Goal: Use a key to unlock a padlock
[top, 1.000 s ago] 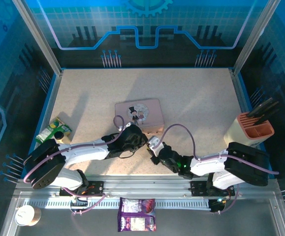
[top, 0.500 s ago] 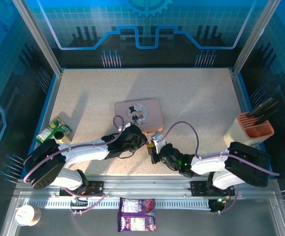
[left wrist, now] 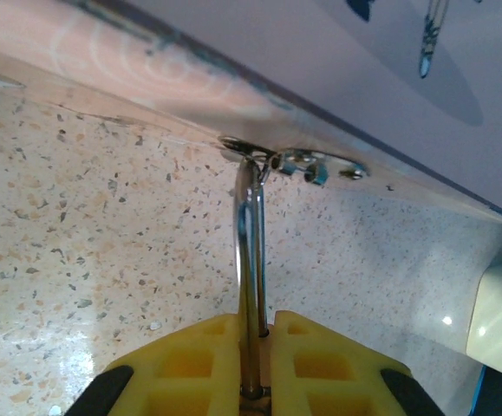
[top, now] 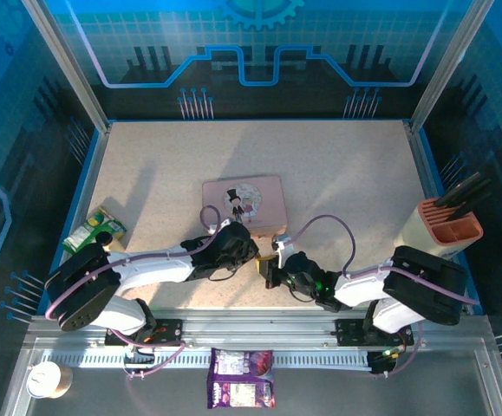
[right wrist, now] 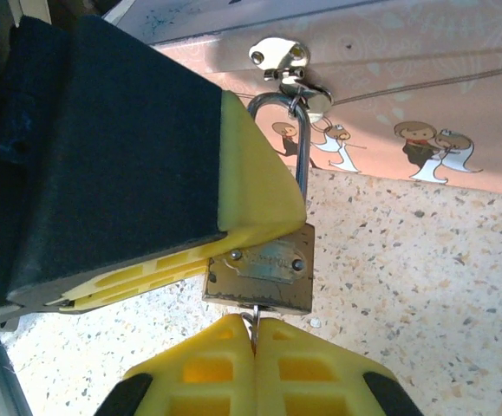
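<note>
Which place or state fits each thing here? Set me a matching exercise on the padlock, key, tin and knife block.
Things:
1. padlock
2. key
3. tin
4. knife block

Places or states:
A. at the table's right edge
B. pinched by the right gripper, under the padlock
C. pink, mid-table
D. hung on the tin's hasp, held by the left gripper

Pairs: 1-D, 2-B, 3-C, 4-A.

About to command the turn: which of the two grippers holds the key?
The right gripper: it pinches the key, which enters the padlock from below. The left gripper instead clamps the padlock's steel shackle from the side.
</note>
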### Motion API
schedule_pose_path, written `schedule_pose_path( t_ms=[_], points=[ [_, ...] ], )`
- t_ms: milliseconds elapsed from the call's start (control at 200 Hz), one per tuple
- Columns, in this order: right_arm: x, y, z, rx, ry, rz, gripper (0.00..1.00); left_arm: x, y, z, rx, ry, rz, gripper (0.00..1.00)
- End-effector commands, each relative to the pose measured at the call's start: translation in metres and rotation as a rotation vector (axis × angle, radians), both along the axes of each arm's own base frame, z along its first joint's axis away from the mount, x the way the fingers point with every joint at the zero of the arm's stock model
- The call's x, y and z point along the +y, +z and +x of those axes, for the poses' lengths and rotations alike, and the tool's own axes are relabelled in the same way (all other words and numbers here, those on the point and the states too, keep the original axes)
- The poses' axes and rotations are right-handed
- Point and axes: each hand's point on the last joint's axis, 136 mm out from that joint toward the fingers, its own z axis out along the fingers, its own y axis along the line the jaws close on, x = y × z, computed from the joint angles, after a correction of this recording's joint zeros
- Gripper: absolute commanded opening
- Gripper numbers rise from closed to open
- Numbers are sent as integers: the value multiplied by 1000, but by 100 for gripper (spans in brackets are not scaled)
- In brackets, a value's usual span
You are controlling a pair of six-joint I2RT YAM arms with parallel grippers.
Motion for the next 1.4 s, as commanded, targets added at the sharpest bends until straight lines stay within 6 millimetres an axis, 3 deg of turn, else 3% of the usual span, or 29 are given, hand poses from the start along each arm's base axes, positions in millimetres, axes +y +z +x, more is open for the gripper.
schedule_pose_path(
  t_ms=[0,135,300,750,931,1156,1396],
  points=[
    [4,8,3,30,-16,98,0,-26,31,8,-59,-40,-117,14],
    [1,4,4,44,-34,80,0,-21,28,7,-51,-30,-94,30],
    [-5,0,3,62,-56,52,0,-12,22,7,-35,-8,-79,39],
    [-15,-2,0,104,-89,79,0,6,12,9,-24,16,-21,45],
    [-23,-13,5,192,-122,100,0,19,10,7,-32,24,30,47],
    [-18,-22,7,244,-129,65,0,41,22,6,-90,9,125,53],
    [-21,-33,14,313,-162,76,17,73,44,11,-168,-24,289,60]
  ],
)
